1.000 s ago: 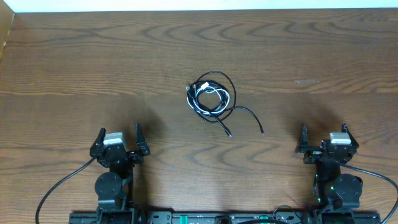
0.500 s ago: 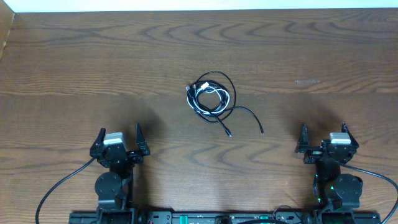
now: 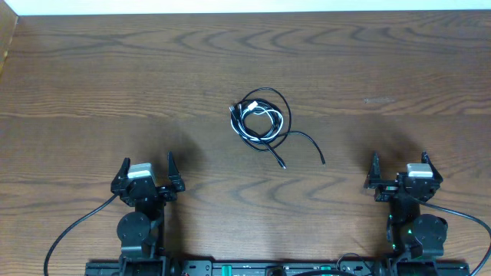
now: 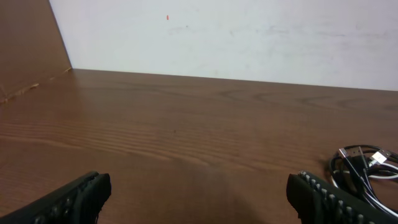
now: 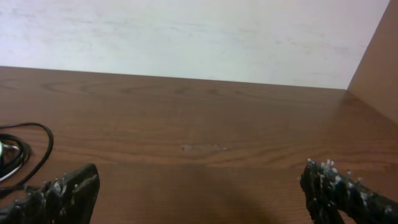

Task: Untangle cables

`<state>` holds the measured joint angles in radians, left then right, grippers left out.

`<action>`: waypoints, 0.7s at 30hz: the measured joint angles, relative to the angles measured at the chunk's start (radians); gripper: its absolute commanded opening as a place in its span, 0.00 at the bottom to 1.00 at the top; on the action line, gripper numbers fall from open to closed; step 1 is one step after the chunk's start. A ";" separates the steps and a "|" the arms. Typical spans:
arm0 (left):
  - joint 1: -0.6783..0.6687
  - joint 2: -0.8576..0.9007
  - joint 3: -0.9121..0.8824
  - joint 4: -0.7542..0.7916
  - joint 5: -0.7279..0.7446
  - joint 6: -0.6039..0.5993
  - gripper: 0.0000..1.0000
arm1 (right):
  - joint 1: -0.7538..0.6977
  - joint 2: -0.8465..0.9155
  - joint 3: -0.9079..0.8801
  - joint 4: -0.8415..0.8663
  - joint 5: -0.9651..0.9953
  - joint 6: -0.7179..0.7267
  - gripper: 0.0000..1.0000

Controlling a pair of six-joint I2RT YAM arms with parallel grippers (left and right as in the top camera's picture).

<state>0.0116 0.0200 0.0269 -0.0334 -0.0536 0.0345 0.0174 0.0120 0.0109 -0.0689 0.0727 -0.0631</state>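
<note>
A long black cable (image 3: 270, 97) and a shorter white cable (image 3: 265, 113) lie coiled together in a tangle at the middle of the wooden table (image 3: 115, 92). Two black ends trail toward the front right. The tangle shows at the right edge of the left wrist view (image 4: 367, 165) and the black loop at the left edge of the right wrist view (image 5: 28, 149). My left gripper (image 3: 146, 167) is open and empty near the front left. My right gripper (image 3: 400, 162) is open and empty near the front right. Both are well short of the cables.
A white wall (image 4: 249, 37) rises behind the table's far edge. Brown side panels stand at the far left (image 4: 28, 50) and far right (image 5: 379, 68). A small pale scuff (image 3: 378, 100) marks the wood right of the tangle.
</note>
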 measured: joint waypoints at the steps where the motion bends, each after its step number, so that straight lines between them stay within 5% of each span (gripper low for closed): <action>1: 0.000 0.000 0.000 0.000 0.000 0.000 0.96 | 0.000 0.000 0.000 0.000 0.000 0.000 0.99; 21: 0.000 0.000 0.000 0.000 0.001 -0.083 0.96 | 0.000 0.000 0.000 0.008 0.004 0.001 0.99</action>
<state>0.0116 0.0200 0.0269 -0.0338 -0.0528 -0.0483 0.0174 0.0120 0.0105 -0.0612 0.0765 -0.0620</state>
